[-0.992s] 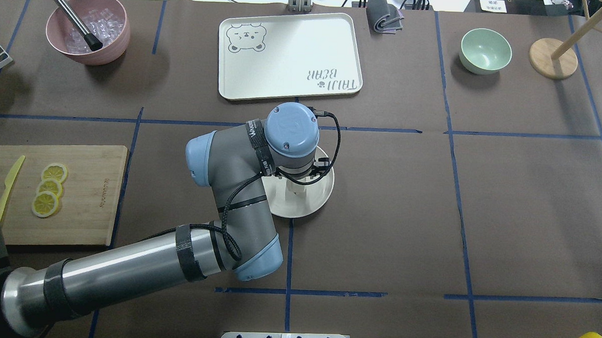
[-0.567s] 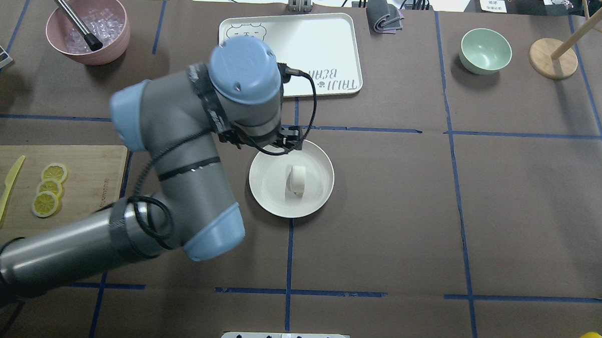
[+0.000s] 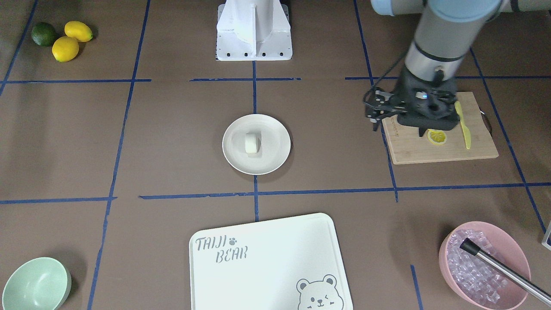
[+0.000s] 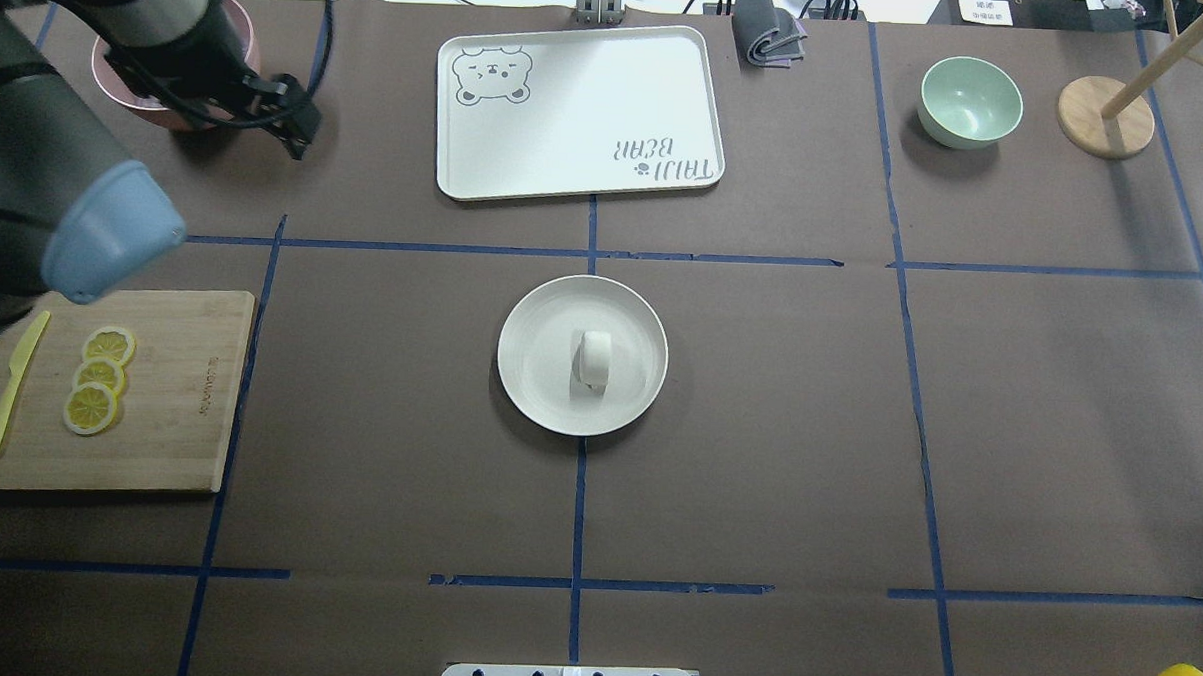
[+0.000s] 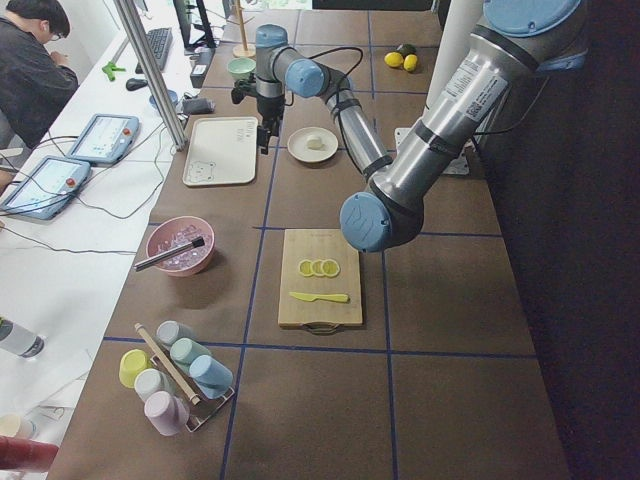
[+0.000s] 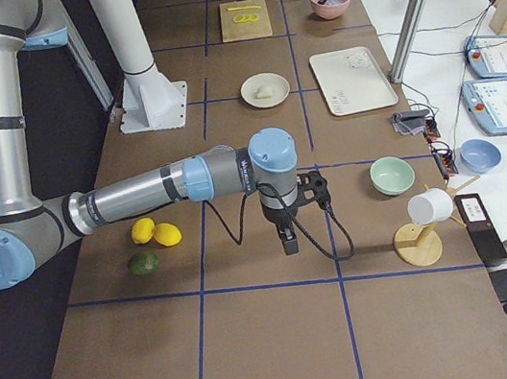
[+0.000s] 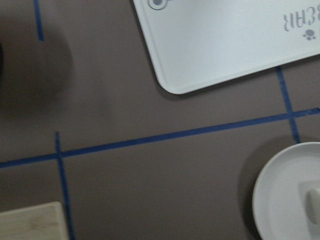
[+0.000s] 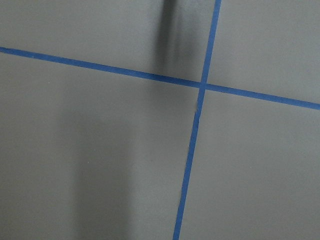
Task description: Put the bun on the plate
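The small white bun (image 4: 593, 358) lies on its side in the middle of the round cream plate (image 4: 536, 361), with nothing touching it. The front view shows the same bun (image 3: 252, 143) and plate (image 3: 275, 146). My left gripper (image 4: 291, 125) hangs high over the table's far left, near the pink bowl and well away from the plate. Its jaws look open with nothing between them. The left wrist view catches the plate (image 7: 280, 200) and bun (image 7: 314, 207) at its lower right edge. My right gripper (image 6: 286, 237) points down at bare table far to the right; it is open.
A bear-print tray (image 4: 580, 107) lies behind the plate. At the left is a cutting board (image 4: 179, 393) with lemon slices (image 4: 97, 390) and a yellow knife. There are also a pink bowl of ice (image 3: 484, 265), a mint bowl (image 4: 970, 101) and a wooden stand (image 4: 1105, 115). A person (image 5: 30, 60) sits nearby.
My left arm has lifted off the plate and swung back and to the left, toward the pink bowl. The bun, which the arm covered a second ago, lies free on the plate.
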You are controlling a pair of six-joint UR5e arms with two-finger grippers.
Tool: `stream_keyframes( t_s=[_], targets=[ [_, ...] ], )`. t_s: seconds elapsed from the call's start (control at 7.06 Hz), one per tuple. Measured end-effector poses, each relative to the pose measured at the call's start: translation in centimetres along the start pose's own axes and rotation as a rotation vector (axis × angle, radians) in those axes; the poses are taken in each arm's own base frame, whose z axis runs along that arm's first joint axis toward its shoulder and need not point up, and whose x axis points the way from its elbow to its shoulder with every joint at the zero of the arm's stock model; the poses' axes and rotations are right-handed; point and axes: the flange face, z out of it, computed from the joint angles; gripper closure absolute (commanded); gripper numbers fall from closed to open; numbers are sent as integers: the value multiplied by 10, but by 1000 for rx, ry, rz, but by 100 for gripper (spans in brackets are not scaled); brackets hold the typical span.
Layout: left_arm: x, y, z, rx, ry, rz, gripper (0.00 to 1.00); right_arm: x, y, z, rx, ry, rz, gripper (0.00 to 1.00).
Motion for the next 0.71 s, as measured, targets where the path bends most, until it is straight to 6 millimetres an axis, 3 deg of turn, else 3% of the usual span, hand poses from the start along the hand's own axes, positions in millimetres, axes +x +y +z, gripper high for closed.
stream_keyframes(
  t_s=[0.28,0.71],
  targets=[
    [-103,11,-10,-13,-12,-49,0,1,1,1,-3,1,3,0],
    [-265,67,-13,-57,-27,-250,0,8,5,8,-19,2,52,0]
  ],
)
